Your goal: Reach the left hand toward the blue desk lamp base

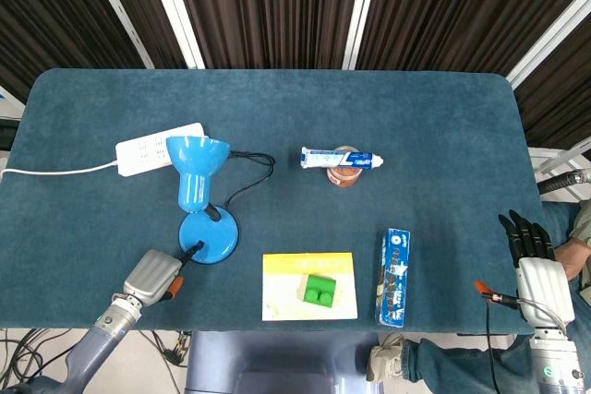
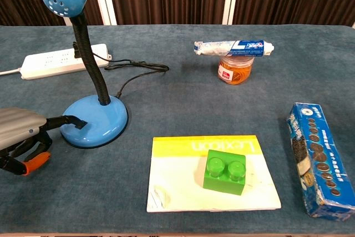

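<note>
The blue desk lamp stands left of centre, its round base [image 1: 209, 238] [image 2: 94, 124] on the cloth and its shade [image 1: 196, 158] up on a black gooseneck. My left hand [image 1: 154, 275] [image 2: 23, 131] lies just left of the base, near the table's front edge. One black finger [image 2: 71, 120] reaches out and its tip is over the base's switch. The other fingers are curled under, holding nothing. My right hand [image 1: 535, 263] hangs off the table's right edge, fingers straight and apart, empty; the chest view does not show it.
A white power strip [image 1: 157, 147] lies behind the lamp, with the black cord [image 2: 136, 70] running to it. A yellow-and-white booklet [image 2: 211, 173] carries a green brick [image 2: 225, 173]. A blue cookie box [image 2: 319, 159] lies right of it. A toothpaste tube [image 2: 234, 47] rests on a small jar [image 2: 235, 71].
</note>
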